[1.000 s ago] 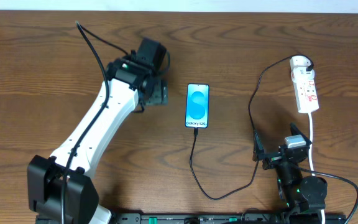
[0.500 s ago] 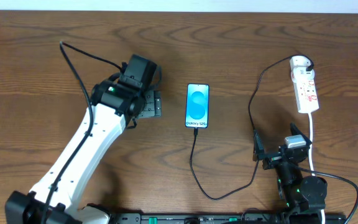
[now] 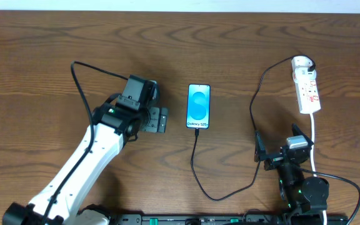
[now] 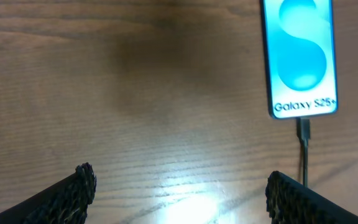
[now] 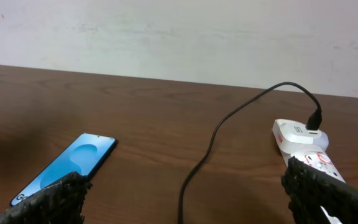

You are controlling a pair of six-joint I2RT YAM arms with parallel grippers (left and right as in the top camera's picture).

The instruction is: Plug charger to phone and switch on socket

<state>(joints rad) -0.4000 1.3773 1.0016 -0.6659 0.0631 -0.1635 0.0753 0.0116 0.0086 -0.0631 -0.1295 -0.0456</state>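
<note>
Left gripper (image 3: 160, 120) — fingers spread wide, nothing between them; the wrist view shows bare wood in the gap. It hovers just left of the phone (image 3: 198, 106), not touching it. Judged reason for the stand-off: the cable end looks seated already, so this arm has no hold to keep.

Phone lies flat, screen up and lit blue, long axis running away from the robot. The charger (image 3: 195, 164) meets its near short edge; in the left wrist view the connector tip (image 4: 303, 129) sits right against the port (fully home or not, too small to tell). From there the cable loops toward the robot, swings right, climbs past the right arm and ends at a black plug in the rounded far end of the socket (image 3: 307, 87).

Right gripper (image 3: 279, 156) — parked well above the table at the near right, jaws wide apart, empty. The socket lies beyond it, well apart, white cord trailing back beside the arm. Red switches are visible on the strip; their position cannot be read. Likely remaining step: the switch, and the right arm is the nearer one.

Surface: dark brown wood-grain table, glare patch under the left wrist. Plain pale wall behind the far edge
</note>
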